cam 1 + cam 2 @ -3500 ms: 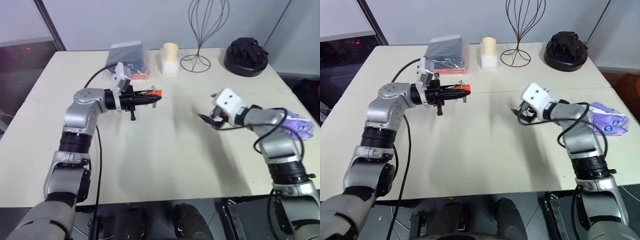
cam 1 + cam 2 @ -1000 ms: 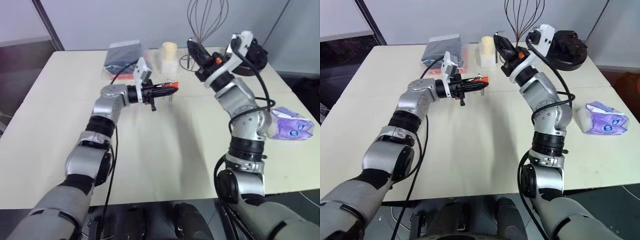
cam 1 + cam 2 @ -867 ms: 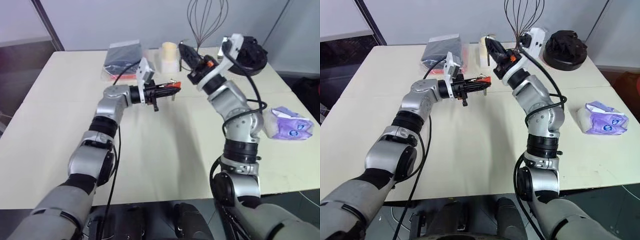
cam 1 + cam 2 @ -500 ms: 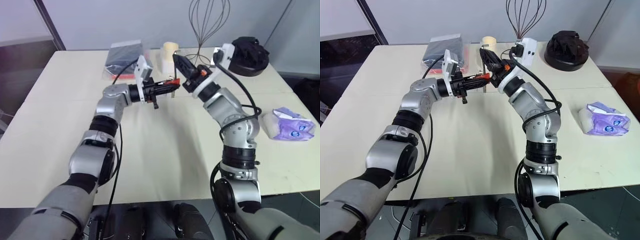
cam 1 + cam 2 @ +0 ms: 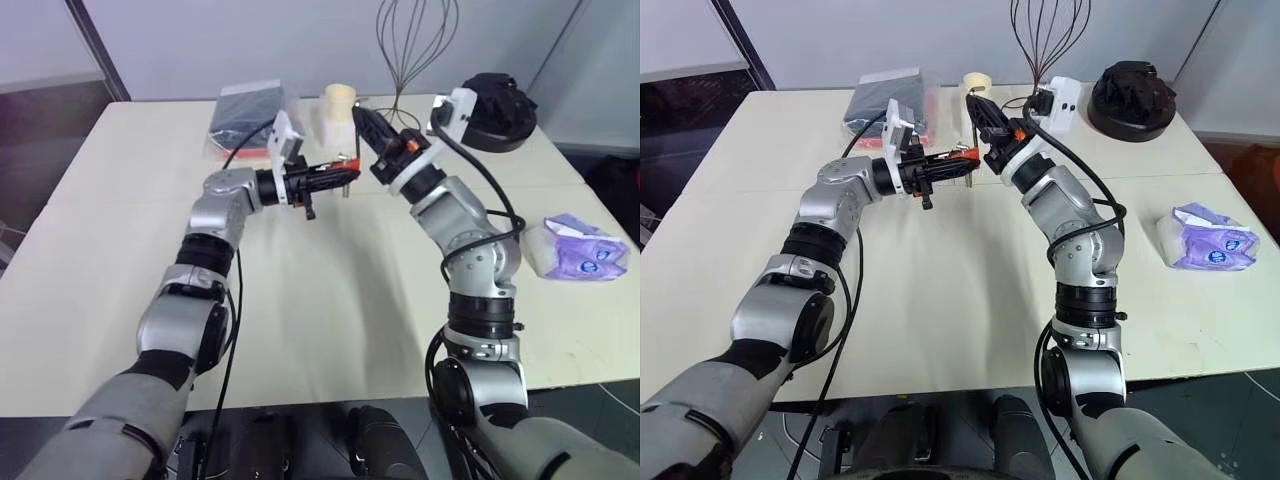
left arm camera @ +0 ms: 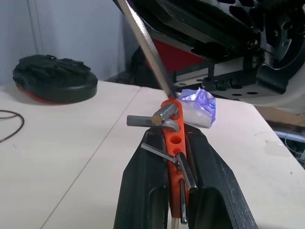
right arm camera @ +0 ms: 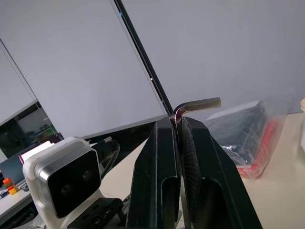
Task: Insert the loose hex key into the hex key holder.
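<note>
The hex key holder [image 6: 172, 129], a small orange-red block with short dark keys sticking out, is clamped in my left gripper [image 5: 335, 175], which is shut on it and held level above the table, pointing right. My right gripper [image 5: 362, 116] stands just right of and above it, shut on the loose hex key [image 6: 145, 45]. The key's bent short end [image 7: 200, 104] pokes out above the right gripper's fingers. Its long shaft slants down and meets the holder's top end. Whether the tip sits in a hole I cannot tell.
Along the back of the cream table [image 5: 300, 300] lie a bagged dark folded cloth [image 5: 245, 108], a cream cup [image 5: 340, 105], a wire stand [image 5: 400, 60] and a black round object [image 5: 497, 100]. A purple tissue pack [image 5: 580, 250] lies at the right.
My right arm has risen from low over the table at the right, and in the last second it has barely moved, keeping the key at the holder. The left gripper moved a little to the right.
</note>
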Available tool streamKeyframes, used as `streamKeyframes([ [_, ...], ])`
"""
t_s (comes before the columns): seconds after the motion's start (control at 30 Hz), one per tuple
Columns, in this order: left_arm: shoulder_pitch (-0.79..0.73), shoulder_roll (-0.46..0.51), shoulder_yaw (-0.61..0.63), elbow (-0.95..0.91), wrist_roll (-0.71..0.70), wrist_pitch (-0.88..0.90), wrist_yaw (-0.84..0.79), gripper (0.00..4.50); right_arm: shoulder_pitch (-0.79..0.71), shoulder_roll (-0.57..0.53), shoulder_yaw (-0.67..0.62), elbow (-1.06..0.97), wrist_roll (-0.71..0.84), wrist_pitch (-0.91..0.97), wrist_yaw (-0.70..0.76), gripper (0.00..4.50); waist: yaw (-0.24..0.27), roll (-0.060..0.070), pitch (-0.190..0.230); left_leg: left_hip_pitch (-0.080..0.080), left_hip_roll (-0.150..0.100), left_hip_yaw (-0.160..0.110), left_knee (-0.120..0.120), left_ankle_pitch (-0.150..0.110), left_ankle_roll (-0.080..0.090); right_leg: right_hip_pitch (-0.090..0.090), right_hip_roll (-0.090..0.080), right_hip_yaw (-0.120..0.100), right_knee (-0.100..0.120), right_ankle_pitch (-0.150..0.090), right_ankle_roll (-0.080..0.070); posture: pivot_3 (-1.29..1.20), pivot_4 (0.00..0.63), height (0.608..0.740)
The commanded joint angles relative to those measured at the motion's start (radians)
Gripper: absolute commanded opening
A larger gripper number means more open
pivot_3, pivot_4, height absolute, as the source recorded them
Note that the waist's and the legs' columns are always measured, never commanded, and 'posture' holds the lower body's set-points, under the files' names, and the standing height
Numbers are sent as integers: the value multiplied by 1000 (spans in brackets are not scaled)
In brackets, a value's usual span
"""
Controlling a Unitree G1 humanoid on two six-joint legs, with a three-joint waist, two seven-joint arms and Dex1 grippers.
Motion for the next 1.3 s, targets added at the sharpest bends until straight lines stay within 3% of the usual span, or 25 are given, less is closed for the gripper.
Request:
streamKeyframes([
  [0.03, -9, 6, 14, -48, -14, -5, -1, 0, -21, -1, 3, -16, 8, -21, 4, 63, 0, 0, 0, 0, 0, 0, 0, 0, 0, 0, 0, 0, 0, 0, 0, 0, 150, 740],
  [0.8, -47, 7, 50, -15, -34, -5, 41, 0, 22, -18, 17, -18, -4, -32, 13, 63, 0, 0, 0, 0, 0, 0, 0, 0, 0, 0, 0, 0, 0, 0, 0, 0, 150, 740],
  [1.3, -61, 13, 56, 0, -38, -5, 41, 0, 83, -105, 77, -53, -44, -36, 80, 63, 0, 0, 0, 0, 0, 0, 0, 0, 0, 0, 0, 0, 0, 0, 0, 0, 150, 740],
])
